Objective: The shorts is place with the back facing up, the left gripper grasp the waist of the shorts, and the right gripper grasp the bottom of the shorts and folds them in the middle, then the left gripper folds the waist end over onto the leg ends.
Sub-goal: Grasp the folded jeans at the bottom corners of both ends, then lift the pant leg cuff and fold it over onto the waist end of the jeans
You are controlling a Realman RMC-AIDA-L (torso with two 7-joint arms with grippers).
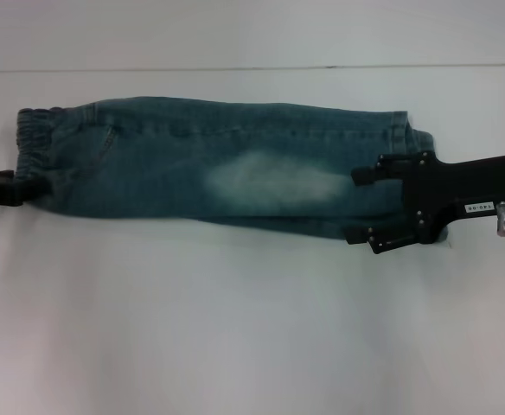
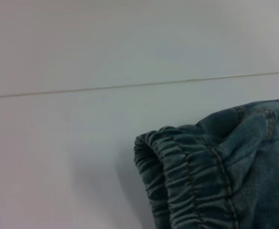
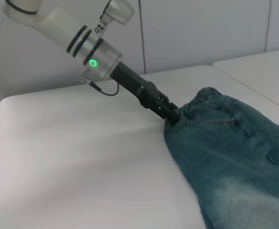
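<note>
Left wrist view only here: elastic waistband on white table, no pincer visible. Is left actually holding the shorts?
Observer: Not yet. The right wrist view shows the left pincer closing on the edge of the waistband.
Operator: Is the lengthwise fold done?
Observer: The head view shows the shorts lying as one narrow folded strip across the table, waist end on the robot's left.
Operator: Where's right?
Observer: The right pincer sits over the leg hems at the opposite end, jaws spread open, not clamping.
</note>
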